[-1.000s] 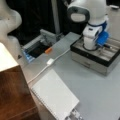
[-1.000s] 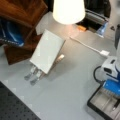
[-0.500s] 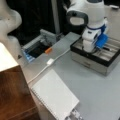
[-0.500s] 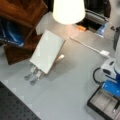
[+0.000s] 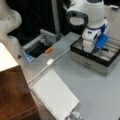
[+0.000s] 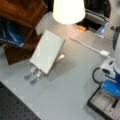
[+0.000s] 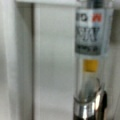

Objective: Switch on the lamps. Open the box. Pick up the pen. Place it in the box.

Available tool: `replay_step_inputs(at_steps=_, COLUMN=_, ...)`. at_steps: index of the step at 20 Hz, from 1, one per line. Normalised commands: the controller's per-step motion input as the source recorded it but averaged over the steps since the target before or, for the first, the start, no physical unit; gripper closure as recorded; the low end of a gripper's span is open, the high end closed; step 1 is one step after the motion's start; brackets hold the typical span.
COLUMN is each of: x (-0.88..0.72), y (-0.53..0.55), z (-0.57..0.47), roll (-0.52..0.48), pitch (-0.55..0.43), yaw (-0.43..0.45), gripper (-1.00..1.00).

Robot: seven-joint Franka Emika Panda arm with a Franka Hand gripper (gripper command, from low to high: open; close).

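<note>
Wrist view is where I read this moment best: the pen (image 7: pixel 88 75) fills the right of the picture, lying lengthwise along the pale lining of the box (image 7: pixel 50 62), beside a raised divider. No fingertip shows there, and I cannot tell whether the claw is apart or together.

From a front view, my gripper (image 5: pixel 96 46) hangs low inside the open box (image 5: pixel 87 62), reaching down among the compartments; I judge it sits that low so the pen goes flat into a slot and does not drop. In a front view a slim dark pen (image 6: pixel 114 104) lies in a compartment of the box (image 6: pixel 97 106), just below and to the right of the blue gripper (image 6: pixel 112 88). Whether it is free of the claw I cannot say.

Far to the claw's left in that view, the lamp (image 6: pixel 68 11) glows bright, so it reads as on. A white cable (image 6: pixel 87 47) with its switch lies between lamp and box.
</note>
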Motion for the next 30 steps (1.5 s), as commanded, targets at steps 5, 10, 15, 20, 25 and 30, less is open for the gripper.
replay_step_inputs(at_steps=5, x=0.06, y=-0.05, z=0.1, roll=-0.125, pitch=-0.005, yaw=-0.049, gripper=-1.0)
replay_step_inputs(at_steps=10, x=0.08, y=-0.05, z=0.16, roll=-0.133, pitch=0.055, yaw=-0.032, gripper=-1.0)
replay_step_inputs(at_steps=15, x=0.15, y=-0.11, z=0.22, roll=-0.131, pitch=0.121, yaw=-0.008, gripper=-1.0)
replay_step_inputs(at_steps=20, x=0.2, y=-0.18, z=0.31, roll=-0.089, pitch=0.161, yaw=0.035, gripper=-1.0)
replay_step_inputs(at_steps=25, x=0.21, y=-0.34, z=0.41, roll=-0.042, pitch=0.197, yaw=0.064, gripper=-1.0)
replay_step_inputs(at_steps=30, x=0.17, y=-0.43, z=0.37, roll=-0.032, pitch=0.211, yaw=0.014, gripper=-1.0)
